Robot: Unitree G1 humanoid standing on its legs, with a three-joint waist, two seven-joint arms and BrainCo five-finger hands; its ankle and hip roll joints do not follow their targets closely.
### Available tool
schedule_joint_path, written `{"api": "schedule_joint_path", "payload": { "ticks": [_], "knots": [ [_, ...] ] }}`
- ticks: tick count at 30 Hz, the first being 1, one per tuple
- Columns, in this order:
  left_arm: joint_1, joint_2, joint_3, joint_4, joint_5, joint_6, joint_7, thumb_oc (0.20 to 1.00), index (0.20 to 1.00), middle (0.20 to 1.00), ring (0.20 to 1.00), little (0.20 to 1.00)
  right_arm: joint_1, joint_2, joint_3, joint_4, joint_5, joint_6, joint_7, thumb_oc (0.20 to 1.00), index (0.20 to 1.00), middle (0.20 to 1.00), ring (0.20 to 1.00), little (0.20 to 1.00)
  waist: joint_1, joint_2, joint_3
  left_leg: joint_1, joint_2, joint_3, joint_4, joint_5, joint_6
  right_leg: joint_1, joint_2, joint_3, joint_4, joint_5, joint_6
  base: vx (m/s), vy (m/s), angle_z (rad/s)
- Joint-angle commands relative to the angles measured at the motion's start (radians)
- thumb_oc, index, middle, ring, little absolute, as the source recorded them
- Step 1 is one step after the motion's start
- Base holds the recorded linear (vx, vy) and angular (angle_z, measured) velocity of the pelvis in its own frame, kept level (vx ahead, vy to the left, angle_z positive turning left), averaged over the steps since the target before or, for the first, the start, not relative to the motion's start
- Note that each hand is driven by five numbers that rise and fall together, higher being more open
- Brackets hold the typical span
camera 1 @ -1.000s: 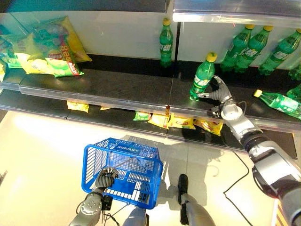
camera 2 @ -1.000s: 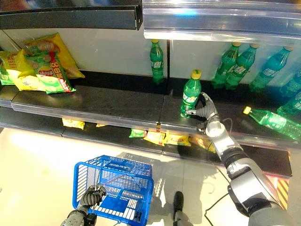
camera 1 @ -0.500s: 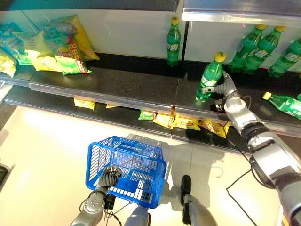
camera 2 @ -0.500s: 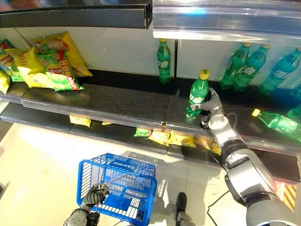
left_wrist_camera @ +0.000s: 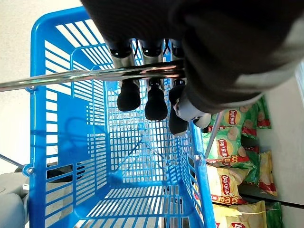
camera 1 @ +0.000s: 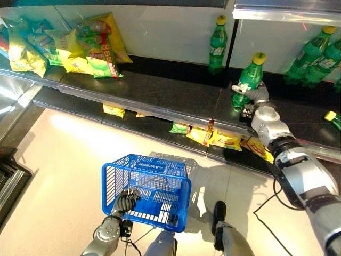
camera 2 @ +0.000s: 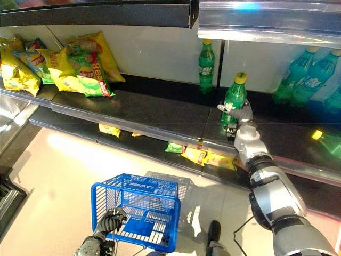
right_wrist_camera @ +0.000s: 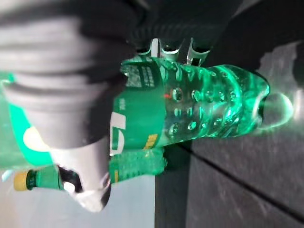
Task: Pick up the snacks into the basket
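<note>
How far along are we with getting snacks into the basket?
Nothing is loaded yet: the blue plastic basket holds no items. In hand: the left hand is curled round the basket's metal handle, and the right hand is open around a green plastic bottle with a yellow cap standing on the dark shelf. Left to do: the yellow and green chip bags sit on the shelf.

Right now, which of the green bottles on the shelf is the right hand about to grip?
The yellow-capped green plastic bottle at the shelf's front edge; the right hand is open around its lower body, the others are untouched.
</note>
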Motion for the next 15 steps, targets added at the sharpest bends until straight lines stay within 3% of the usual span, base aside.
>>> {"api": "schedule_joint_path", "payload": {
  "ticks": [1, 12, 15],
  "knots": [
    [-0.006, 0.074, -0.021, -0.071, -0.01, -0.051, 0.01, 0.2, 0.2, 0.2, 0.2, 0.2, -0.026, -0.018, 0.021, -0.02, 0.04, -0.072, 0.014, 0.2, 0.2, 0.2, 0.2, 0.2, 0.018, -0.012, -0.03, -0.022, -0.013, -0.017, -0.041, 0.045, 0.01, 0.084, -0.034, 0.018, 0.043, -0.147, 0.105, 0.01, 0.005, 0.07],
    [-0.009, 0.071, -0.022, -0.069, -0.005, -0.047, 0.014, 0.2, 0.2, 0.2, 0.2, 0.2, -0.002, -0.008, 0.008, -0.035, 0.03, -0.075, -0.002, 0.2, 0.2, 0.2, 0.2, 0.2, 0.019, -0.009, -0.029, -0.025, -0.02, -0.018, -0.033, 0.043, 0.014, 0.085, -0.04, 0.022, 0.042, -0.141, 0.108, -0.01, 0.009, 0.01],
    [-0.016, 0.062, -0.022, -0.057, 0.005, -0.04, 0.016, 0.2, 0.2, 0.2, 0.2, 0.2, 0.042, 0.004, 0.016, -0.137, 0.017, -0.082, -0.008, 0.2, 0.2, 0.2, 0.2, 0.2, 0.01, -0.017, -0.03, -0.022, -0.019, -0.013, -0.026, 0.04, 0.015, 0.096, -0.04, 0.025, 0.034, -0.134, 0.109, 0.0, 0.0, 0.0]
  ]
}}
